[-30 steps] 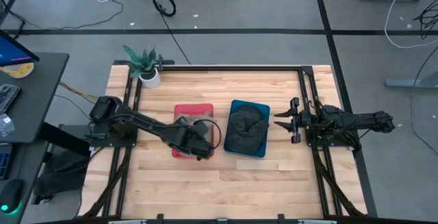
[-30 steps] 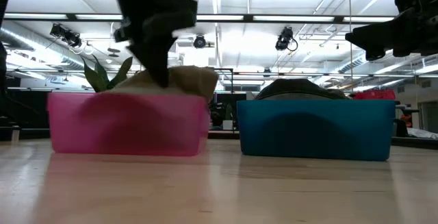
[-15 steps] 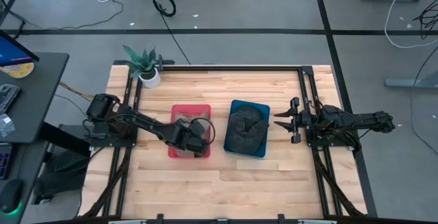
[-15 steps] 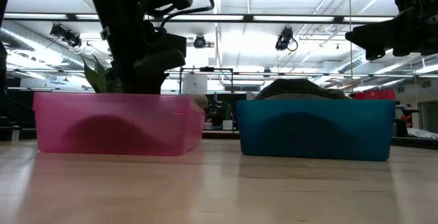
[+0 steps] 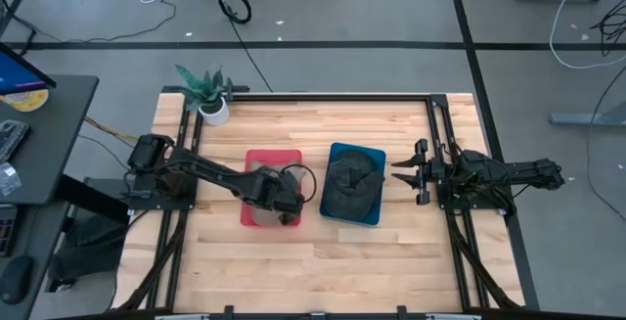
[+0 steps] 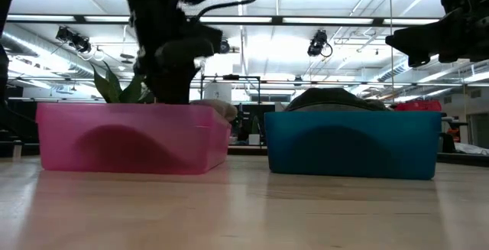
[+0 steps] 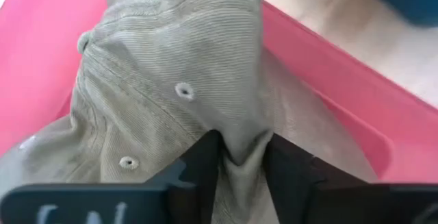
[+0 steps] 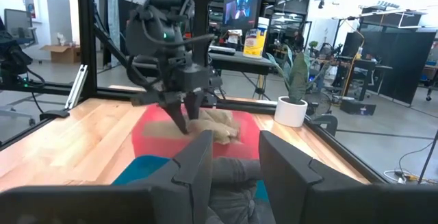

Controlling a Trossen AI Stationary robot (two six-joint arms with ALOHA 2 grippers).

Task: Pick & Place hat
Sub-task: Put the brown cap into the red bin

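Looks like the drop-off step: the left gripper point(image 7: 241, 157) is down in the pink bin point(image 5: 256, 212), and a fold of the tan corduroy cap point(image 7: 171, 80) sits between its fingers, though I can't tell whether they've let go. Next move is probably open wide and lift straight up so the fabric doesn't snag. The cap lies crumpled in the bin, eyelets showing. The right gripper point(image 5: 403, 171) waits beside the blue bin point(image 5: 375, 154), fingers apart, holding nothing.

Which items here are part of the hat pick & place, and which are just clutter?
Part of the job:
- tan corduroy cap, fabric between the left gripper fingers
- pink bin under it
- dark hat in the blue bin

Just lying about:
- potted plant at the table corner
- right gripper, idle beside the blue bin
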